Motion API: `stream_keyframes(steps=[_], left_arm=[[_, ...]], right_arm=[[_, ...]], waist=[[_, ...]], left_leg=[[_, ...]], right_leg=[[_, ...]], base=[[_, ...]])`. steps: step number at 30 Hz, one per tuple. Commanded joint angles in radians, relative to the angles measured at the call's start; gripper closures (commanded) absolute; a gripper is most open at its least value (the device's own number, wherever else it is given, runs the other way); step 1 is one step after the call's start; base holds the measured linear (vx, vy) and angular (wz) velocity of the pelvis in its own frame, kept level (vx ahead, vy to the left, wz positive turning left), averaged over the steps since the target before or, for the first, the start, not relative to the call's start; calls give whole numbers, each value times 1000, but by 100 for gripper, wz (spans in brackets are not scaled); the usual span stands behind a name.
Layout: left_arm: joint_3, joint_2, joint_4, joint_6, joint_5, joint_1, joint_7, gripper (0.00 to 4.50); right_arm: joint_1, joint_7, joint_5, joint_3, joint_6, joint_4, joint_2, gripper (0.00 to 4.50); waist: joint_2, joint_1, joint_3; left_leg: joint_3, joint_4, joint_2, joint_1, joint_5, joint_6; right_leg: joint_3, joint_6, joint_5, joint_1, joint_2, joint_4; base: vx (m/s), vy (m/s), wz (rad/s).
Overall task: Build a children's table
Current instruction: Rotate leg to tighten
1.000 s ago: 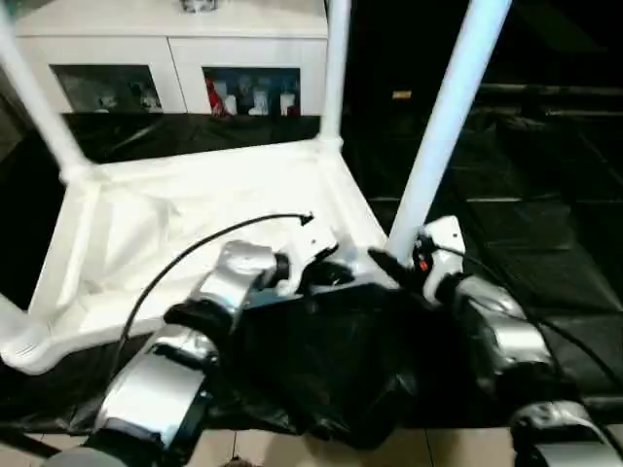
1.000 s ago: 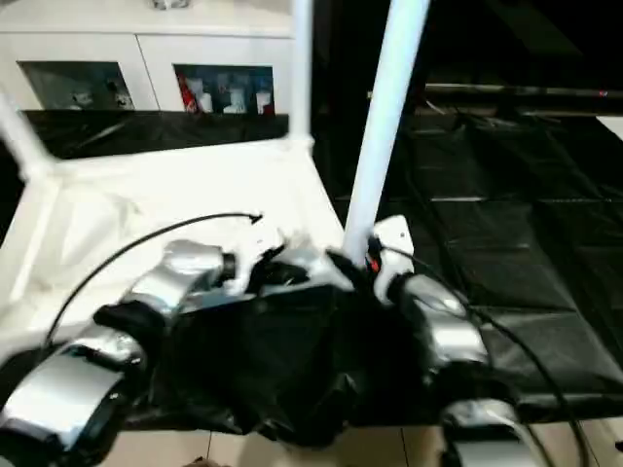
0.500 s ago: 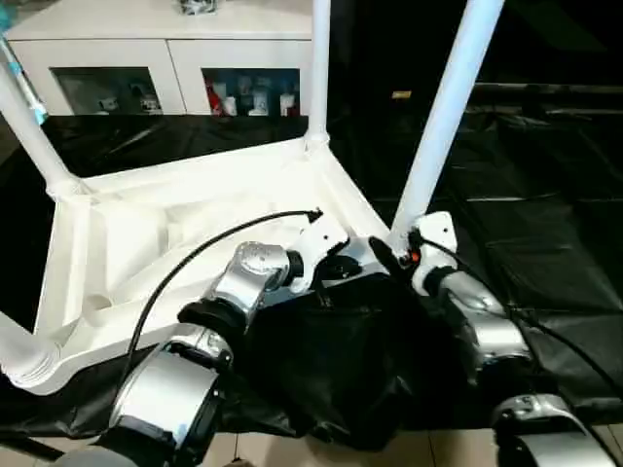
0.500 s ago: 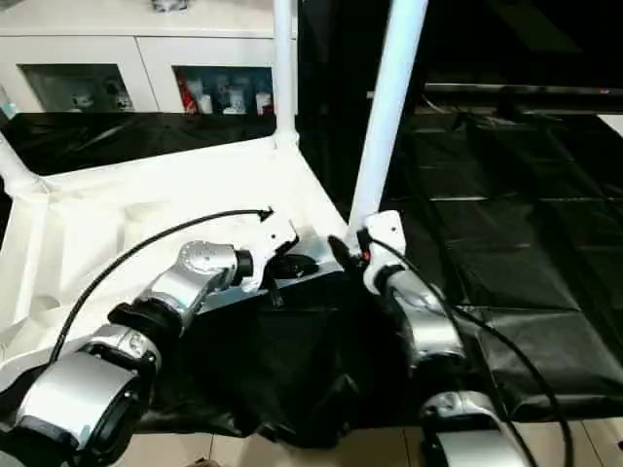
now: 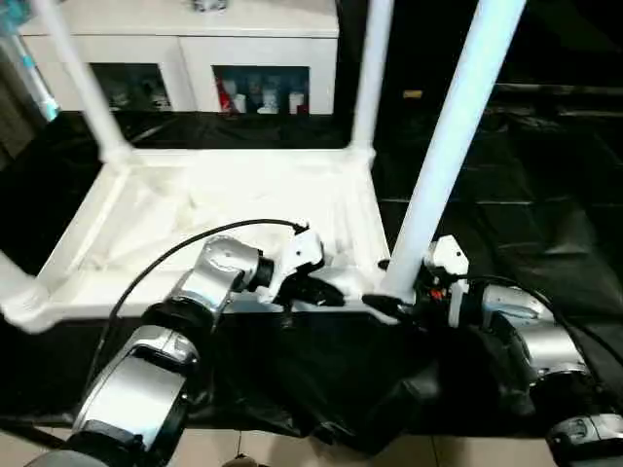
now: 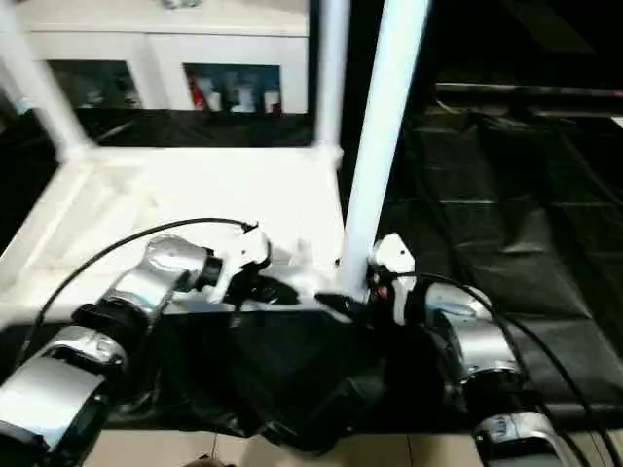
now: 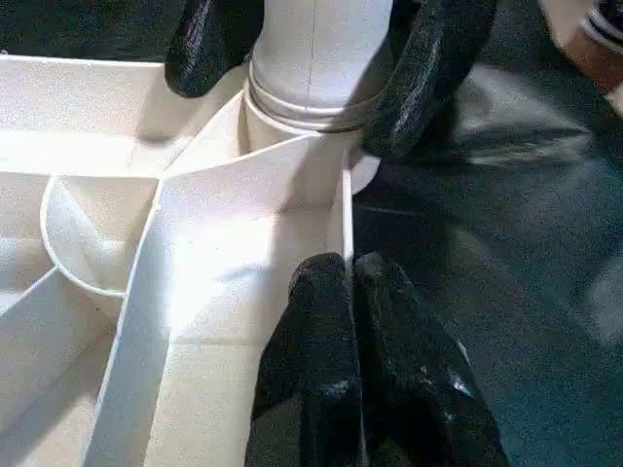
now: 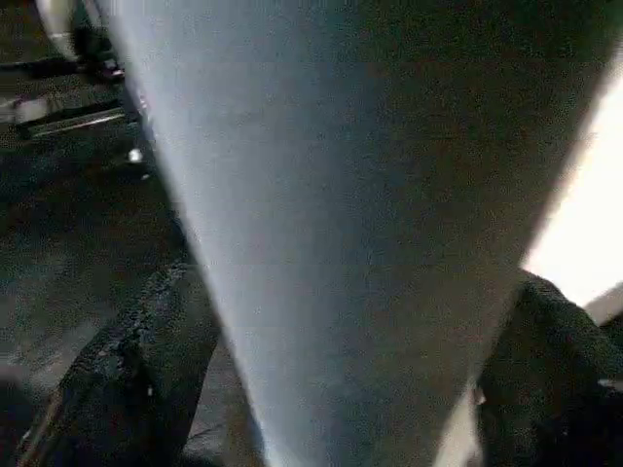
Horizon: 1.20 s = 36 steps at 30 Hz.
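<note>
Left eye view shows the children's table lying upside down on a black sheet, its ribbed underside facing up and white legs rising from the corner sockets; the near right leg stands almost upright in its socket, its long axis running up and slightly away from the robot; the right end effector sits at the very base of that leg, its black fingers spread to either side of the tube just above the socket, and whether they press on it I cannot tell; the left end effector has its fingers pressed together, resting on the raised rim just beside the same corner; the right arm is thus the nearer to the leg, the left steadying the frame from the inner side; likely the next move is to close around the leg and drive it down along its axis; open sheet lies to the right, while a white cabinet stands well behind.
</note>
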Motion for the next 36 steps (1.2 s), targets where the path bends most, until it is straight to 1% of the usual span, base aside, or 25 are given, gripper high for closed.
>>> stream_keyframes(steps=[1, 4, 6, 9, 10, 11, 13, 14, 16, 17, 19, 20, 21, 22, 23, 26, 27, 28, 29, 30, 31, 32, 34, 35, 36], left_arm=[[-15, 5, -25, 6, -3, 8, -46, 450], [-15, 13, -33, 13, -7, 12, -62, 450], [-16, 16, -40, 18, -12, 15, -71, 450], [-17, 16, -42, 20, -14, 16, -72, 450], [-17, 16, -44, 21, -15, 16, -72, 450], [-14, 14, -51, 24, -18, 20, -64, 450], [-11, 11, -52, 25, -18, 20, -54, 450], [-1, -2, -36, 23, -11, 11, 4, 450], [3, -8, -27, 22, -7, 7, 31, 450], [14, -24, -5, 18, 1, -7, 95, 450], [25, -44, 16, 20, 5, -22, 160, 450], [28, -52, 23, 21, 6, -27, 181, 450], [32, -76, 40, 27, 12, -40, 241, 450], [33, -82, 44, 28, 14, -42, 255, 450], [34, -92, 51, 31, 17, -48, 282, 450], [43, -148, 83, 47, 25, -70, 408, 450], [43, -157, 86, 49, 26, -73, 423, 450], [43, -157, 86, 49, 26, -73, 423, 450], [43, -181, 97, 51, 26, -79, 458, 450], [42, -187, 99, 50, 28, -80, 465, 450], [33, -203, 106, 46, 38, -81, 481, 450], [24, -207, 106, 39, 47, -79, 485, 450], [13, -206, 109, 28, 57, -77, 486, 450], [12, -204, 110, 25, 58, -76, 480, 450], [10, -200, 109, 9, 62, -74, 475, 450]], right_arm=[[-5, 34, 15, -5, 19, -18, -26, 99], [-9, 52, 12, 0, 24, -10, -33, 126], [-13, 72, 14, 6, 30, -5, -37, 143], [-16, 77, 16, 8, 33, -3, -34, 169], [-18, 80, 18, 9, 37, -2, -32, 169], [-13, 84, 23, 12, 45, -6, -24, 182], [-9, 82, 24, 13, 46, -9, -20, 187], [-2, 42, 16, 7, 40, -6, -5, 191], [0, 22, 12, 4, 36, -2, 1, 193], [-4, -57, -15, -7, 25, 25, 22, 194], [-14, -171, -50, -19, 18, 68, 46, 194], [-17, -216, -58, -26, 18, 83, 57, 195], [-23, -319, -62, -49, 26, 110, 92, 196], [-23, -340, -61, -54, 29, 114, 100, 196], [-24, -380, -60, -64, 34, 121, 115, 196], [-36, -556, -67, -93, 46, 152, 183, 196], [-38, -579, -69, -96, 45, 156, 194, 196], [-38, -579, -69, -96, 45, 156, 194, 196], [-45, -635, -78, -98, 41, 167, 226, 196], [-46, -647, -81, -97, 39, 168, 235, 196], [-50, -676, -92, -87, 38, 165, 272, 196], [-50, -679, -98, -76, 39, 158, 291, 196], [-46, -675, -121, -45, 21, 144, 299, 196], [-46, -668, -136, -29, 8, 141, 294, 196], [-49, -668, -145, -25, -15, 148, 285, 196]], waist=[[-9, 0, -61], [-10, -1, -63], [-14, 0, -63], [-12, 0, -62], [-11, 0, -62], [-13, 0, -62], [-13, 0, -62], [-13, -1, -62], [-13, -1, -62], [-12, -3, -60], [-10, -8, -57], [-11, -9, -57], [-11, -12, -56], [-10, -15, -54], [-10, -19, -55], [-9, -26, -58], [-7, -28, -58], [-7, -28, -58], [-7, -31, -59], [-8, -31, -60], [-4, -31, -60], [-5, -33, -58], [-6, -35, -58], [-6, -37, -55], [-6, -36, -56]], left_leg=[[-28, -64, 64, 15, -172, 93], [-28, -62, 62, 11, -151, 104], [-27, -61, 61, 12, -149, 106], [-28, -61, 61, 12, -152, 102], [-28, -62, 62, 13, -154, 101], [-28, -62, 62, 13, -155, 99], [-27, -61, 61, 13, -152, 99], [-28, -62, 62, 12, -150, 98], [-28, -62, 62, 13, -151, 96], [-27, -62, 60, 14, -165, 85], [-28, -64, 57, 17, -186, 70], [-29, -64, 57, 18, -192, 64], [-31, -67, 56, 17, -204, 57], [-30, -67, 57, 18, -211, 52], [-34, -69, 57, 23, -228, 42], [-34, -69, 57, 20, -209, 41], [-33, -68, 55, 20, -208, 43], [-33, -68, 55, 20, -208, 43], [-31, -66, 52, 15, -202, 56], [-32, -66, 53, 16, -193, 59], [-32, -66, 53, 16, -189, 59], [-33, -68, 53, 15, -197, 60], [-33, -69, 53, 15, -203, 59], [-33, -69, 52, 17, -224, 61], [-32, -68, 51, 16, -225, 61]], right_leg=[[62, -222, -187, 47, -101, -73], [60, -228, -152, 48, -102, -69], [60, -226, -163, 48, -102, -71], [59, -218, -191, 47, -100, -73], [59, -217, -194, 46, -101, -74], [59, -216, -199, 47, -101, -74], [59, -215, -199, 46, -101, -74], [59, -215, -195, 46, -100, -73], [59, -214, -197, 46, -100, -74], [58, -206, -228, 42, -100, -78], [58, -196, -280, 41, -101, -85], [58, -191, -295, 40, -101, -87], [57, -180, -325, 42, -101, -90], [59, -176, -337, 38, -101, -92], [58, -169, -356, 38, -102, -96], [61, -184, -293, 39, -102, -89], [61, -188, -282, 39, -102, -90], [61, -188, -282, 39, -102, -90], [62, -190, -268, 40, -102, -88], [61, -191, -259, 43, -102, -88], [61, -191, -254, 42, -101, -88], [61, -189, -260, 41, -102, -89], [61, -185, -268, 42, -101, -90], [61, -177, -303, 41, -101, -95], [61, -173, -312, 41, -103, -96]], base=[[0, 0, 0], [0, 0, 0], [0, 0, 0], [0, 0, 0], [0, 0, 0], [0, 0, 0], [0, 0, 0], [0, 0, 0], [0, 0, 0], [0, 0, 0], [0, 0, 0], [0, 0, 0], [0, 0, 0], [0, 0, 0], [0, 0, 0], [0, 0, 0], [0, 0, 0], [0, 0, 0], [0, 0, 0], [0, 0, 0], [0, 0, 0], [0, 0, 0], [0, 0, 0], [0, 0, 0], [0, 0, 0]])
